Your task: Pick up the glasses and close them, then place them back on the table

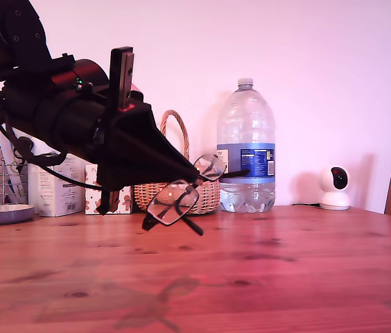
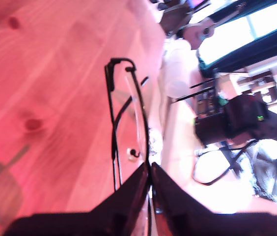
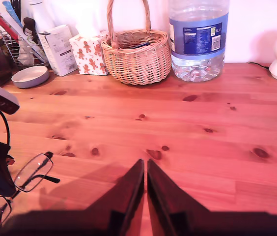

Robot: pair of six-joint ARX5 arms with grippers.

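My first claw (image 1: 197,179) was all matte black, tapering to a sharp wedge, with black cables looped behind it and a tiny green LED on top.

table (image 3: 217,147) | wicker basket (image 3: 137,56) | water bottle (image 3: 197,37) | tissue box (image 3: 90,54)

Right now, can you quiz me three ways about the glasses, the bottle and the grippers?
1. Where are the glasses?
A. lying in the basket
B. held above the table
C. under the bottle

2. What colour is the bottle label?
A. blue
B. green
C. yellow

3. What is my second gripper doing?
A. gripping the glasses
B. holding the bottle
C. closed, holding nothing

Answers: 1 B, my first gripper pinches the frame, and its shadow falls on the table. 2 A, a blue band wraps the bottle. 3 C, its tips meet with only table beyond.
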